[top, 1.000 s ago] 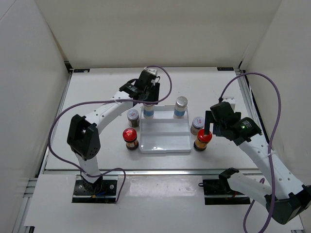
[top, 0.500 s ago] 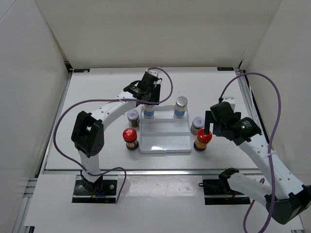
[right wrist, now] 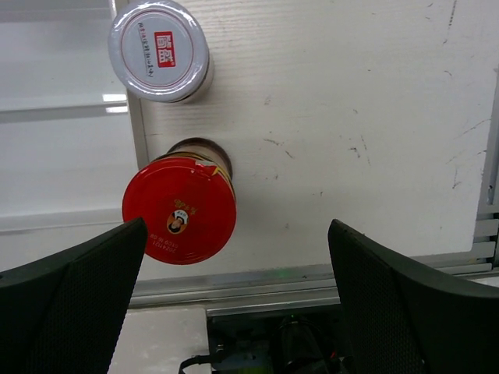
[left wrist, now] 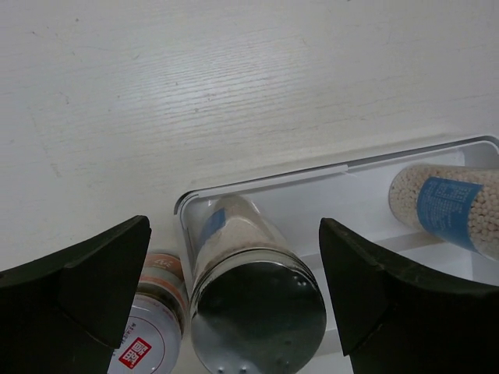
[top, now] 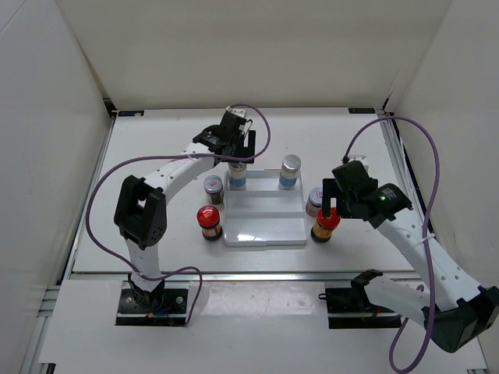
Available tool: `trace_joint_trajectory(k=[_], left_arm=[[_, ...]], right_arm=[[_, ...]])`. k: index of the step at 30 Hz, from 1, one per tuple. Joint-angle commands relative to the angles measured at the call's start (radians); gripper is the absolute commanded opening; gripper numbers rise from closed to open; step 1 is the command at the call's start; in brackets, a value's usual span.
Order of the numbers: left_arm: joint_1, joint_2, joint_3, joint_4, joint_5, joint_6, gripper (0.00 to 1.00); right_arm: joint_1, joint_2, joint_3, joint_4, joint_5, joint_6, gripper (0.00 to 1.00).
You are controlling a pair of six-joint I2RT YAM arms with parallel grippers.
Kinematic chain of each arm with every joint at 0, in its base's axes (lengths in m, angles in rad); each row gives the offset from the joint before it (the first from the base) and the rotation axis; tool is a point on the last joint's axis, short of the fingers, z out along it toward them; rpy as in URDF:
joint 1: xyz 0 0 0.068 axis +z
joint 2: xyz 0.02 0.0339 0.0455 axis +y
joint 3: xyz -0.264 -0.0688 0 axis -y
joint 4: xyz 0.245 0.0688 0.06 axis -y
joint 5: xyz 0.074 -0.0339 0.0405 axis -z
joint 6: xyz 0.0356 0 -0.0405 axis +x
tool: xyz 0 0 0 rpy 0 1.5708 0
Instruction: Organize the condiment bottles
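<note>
On the back step of the white stepped tray (top: 263, 227) stand two silver-capped bottles (top: 238, 174) (top: 290, 169). My left gripper (top: 236, 153) hovers open over the left one. Its silver cap (left wrist: 257, 312) sits between the spread fingers (left wrist: 78, 296), touching neither. A grey-lidded jar (top: 213, 188) and a red-lidded jar (top: 208, 221) stand left of the tray. Another grey-lidded jar (top: 316, 199) and red-lidded jar (top: 325, 224) stand to its right. My right gripper (top: 328, 204) is open above that red lid (right wrist: 179, 209), which lies toward its left finger.
The tray's middle and front steps (top: 263, 210) hold nothing. A white wall rises behind the table and on both sides. A metal rail (right wrist: 312, 276) runs along the near table edge below the right gripper. The second silver-capped bottle (left wrist: 456, 206) shows at the right of the left wrist view.
The left gripper has opened wider above the left silver-capped bottle, which stays on the tray's back step. The right arm has shifted slightly left over the red-lidded jar.
</note>
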Motion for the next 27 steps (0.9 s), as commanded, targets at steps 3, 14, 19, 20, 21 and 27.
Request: trace_joint_trajectory(k=[3,14,19,20,21,27], left_arm=[[0.003,-0.194,0.072,-0.009,-0.004,0.032,1.00],[0.058,-0.516,-0.262,-0.009,-0.185,0.213,1.00],[0.086,-0.585,-0.418,0.092,-0.306,0.224,1.00],[0.086,-0.594,-0.438,0.115,-0.306,0.237,1.00],[0.086,-0.594,-0.429,0.115,-0.306,0.237,1.00],[0.097,-0.606,-0.438,0.149,-0.337,0.227,1.00]], right_arm=[[0.005,0.038,0.018,0.064,-0.066,-0.017,1.00],[-0.069,0.370,0.182,0.138,-0.161,-0.072,1.00],[-0.139,0.414,0.194,0.195,-0.190,-0.072,1.00],[-0.149,0.428,0.183,0.218,-0.240,-0.082,1.00],[-0.149,0.428,0.183,0.227,-0.266,-0.082,1.00],[-0.170,0.548,0.194,0.247,-0.386,-0.092,0.98]])
